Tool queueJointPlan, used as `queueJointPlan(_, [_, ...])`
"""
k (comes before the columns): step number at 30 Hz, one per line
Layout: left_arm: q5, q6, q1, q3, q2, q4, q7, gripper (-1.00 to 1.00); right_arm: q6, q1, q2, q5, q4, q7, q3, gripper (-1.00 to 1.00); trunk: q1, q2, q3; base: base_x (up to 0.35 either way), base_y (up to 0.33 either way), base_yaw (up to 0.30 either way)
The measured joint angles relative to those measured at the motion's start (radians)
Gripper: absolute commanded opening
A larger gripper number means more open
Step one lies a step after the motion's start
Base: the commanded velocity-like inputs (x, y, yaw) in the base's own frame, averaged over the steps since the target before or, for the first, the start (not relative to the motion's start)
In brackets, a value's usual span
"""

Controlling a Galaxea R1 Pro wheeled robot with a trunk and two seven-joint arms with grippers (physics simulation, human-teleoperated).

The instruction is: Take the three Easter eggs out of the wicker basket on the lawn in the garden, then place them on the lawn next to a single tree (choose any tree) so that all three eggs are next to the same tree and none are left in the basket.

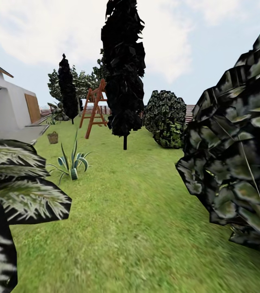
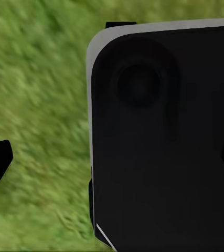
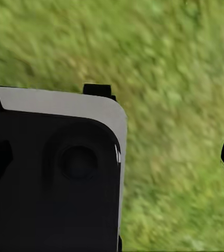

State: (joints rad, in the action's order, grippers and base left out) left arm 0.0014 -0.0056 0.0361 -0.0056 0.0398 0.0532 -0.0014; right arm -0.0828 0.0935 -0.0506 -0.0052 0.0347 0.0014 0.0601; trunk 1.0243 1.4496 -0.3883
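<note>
Dark leafy foliage (image 1: 231, 162) crowds the near right; beyond, lawn (image 1: 138, 211) stretches to a distant wicker basket (image 1: 53, 137) near the house (image 1: 8, 106). Both grippers are open.

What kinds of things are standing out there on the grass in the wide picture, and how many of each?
Black cone-shaped conifers: 2
Round bushes: 2
Wicker baskets: 1
Spiky agave plants: 1
Wooden swing frames: 1
Total: 7

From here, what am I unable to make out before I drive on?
- Basket, head view: far off, too small to show any eggs inside.
- Both wrist views: a dark robot part blocks part of the lawn.
- Lawn on the right, head view: hidden behind a near bush.
</note>
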Motion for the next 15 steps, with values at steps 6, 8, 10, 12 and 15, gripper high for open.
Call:
queueJointPlan(6, [0.0,0.0,0.0,0.0,0.0,0.0,0.0,1.0,0.0,0.0,0.0,0.0,0.0,0.0,0.0,1.0,0.0,0.0,0.0,0.342,0.0,0.0])
queueJointPlan(8, [0.0,0.0,0.0,0.0,0.0,0.0,0.0,1.0,0.0,0.0,0.0,-0.001,0.0,0.0,-0.001,1.0,0.0,0.0,0.0,0.342,0.0,0.0])
queueJointPlan(10, [0.0,0.0,0.0,0.0,0.0,0.0,0.0,1.0,0.0,0.0,0.0,-0.001,0.0,0.0,0.0,1.0,0.0,0.0,0.0,0.342,0.0,0.0])
queueJointPlan(12, [0.0,0.0,0.0,0.0,0.0,0.0,0.0,1.0,0.0,0.0,0.0,-0.001,0.0,0.0,0.0,1.0,0.0,0.0,0.0,0.342,0.0,0.0])
queueJointPlan(15, [0.0,0.0,0.0,0.0,0.0,0.0,0.0,1.0,0.0,0.0,0.0,0.001,0.0,0.0,0.0,1.0,0.0,0.0,0.0,0.342,0.0,0.0])
